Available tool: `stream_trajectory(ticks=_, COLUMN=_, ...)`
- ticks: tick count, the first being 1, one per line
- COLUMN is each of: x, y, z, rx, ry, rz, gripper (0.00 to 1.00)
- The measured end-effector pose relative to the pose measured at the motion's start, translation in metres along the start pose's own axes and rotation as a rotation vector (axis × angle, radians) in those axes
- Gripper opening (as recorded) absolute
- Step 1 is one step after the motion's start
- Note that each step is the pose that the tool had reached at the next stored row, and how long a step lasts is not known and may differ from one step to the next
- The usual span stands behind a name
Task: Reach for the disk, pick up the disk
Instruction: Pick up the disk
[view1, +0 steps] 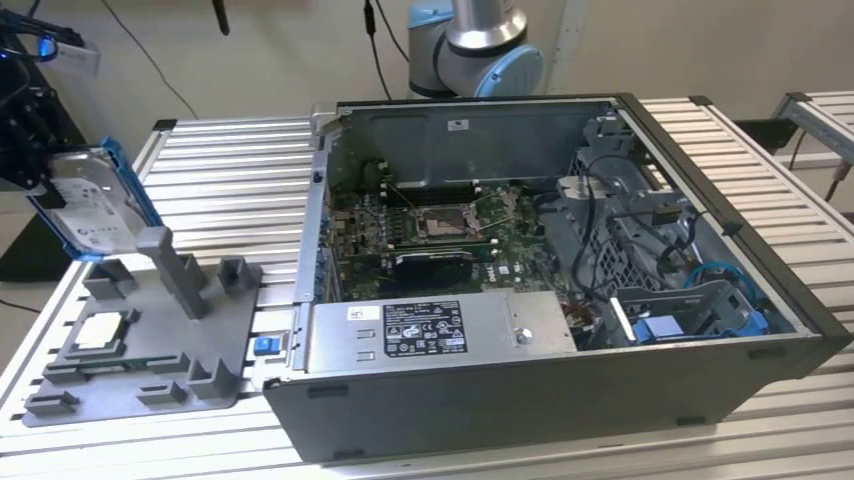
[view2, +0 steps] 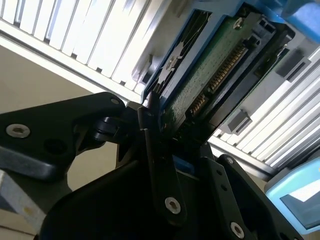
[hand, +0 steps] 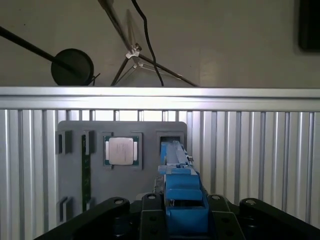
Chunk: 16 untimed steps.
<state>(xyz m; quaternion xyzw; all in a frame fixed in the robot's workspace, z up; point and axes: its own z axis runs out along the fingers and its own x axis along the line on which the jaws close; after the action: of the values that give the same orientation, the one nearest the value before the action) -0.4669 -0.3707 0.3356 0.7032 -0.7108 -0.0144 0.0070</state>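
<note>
Item: my gripper (view1: 48, 185), at the exterior view's far left, over the left edge of the slatted table (view1: 227, 170); my fingers (view2: 150, 132) are clamped on the disk (view1: 91, 210), one on each flat face, and in the second wrist view its green board side and connector row face the camera. Item: the disk, held on edge and tilted, its blue carrier framing it; its lower corner sits right at the blocks on the far-left end of the grey holder plate (view1: 160, 375), and I cannot tell whether it touches them. Item: the holder plate, flat on the table, just left of the open computer case (view1: 534, 400); a tall grey post (view1: 171, 270) stands on it to the right of the disk, near but apart; a processor chip (view1: 100, 337) lies in a recess at the plate's nearer part. Item: a small blue bracket (view1: 267, 345) at the plate's right edge, beside the case wall. Open room: bare slats between the plate and the table's far edge; free air above the disk; the case's left wall well apart on the right. In the first wrist view the disk (hand: 176, 155) lines up with the plate's open slot, just beside the chip (hand: 121, 151).
</note>
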Motion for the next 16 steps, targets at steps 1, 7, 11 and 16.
stream_trajectory(ticks=1, x=0.0000, y=0.0000, z=-0.0010, rx=0.0001, ry=0.0000, rz=0.000, gripper=0.00)
stream_trajectory(ticks=7, x=-0.0001, y=0.0002, z=-0.0066, rx=0.0000, ry=0.0000, rz=0.000, gripper=0.00)
stream_trajectory(ticks=11, x=-0.0001, y=0.0003, z=-0.0102, rx=-0.0001, ry=0.0001, rz=0.000, gripper=0.00)
stream_trajectory(ticks=16, x=-0.0001, y=0.0004, z=-0.0147, rx=0.0000, ry=0.0000, rz=0.000, gripper=0.00)
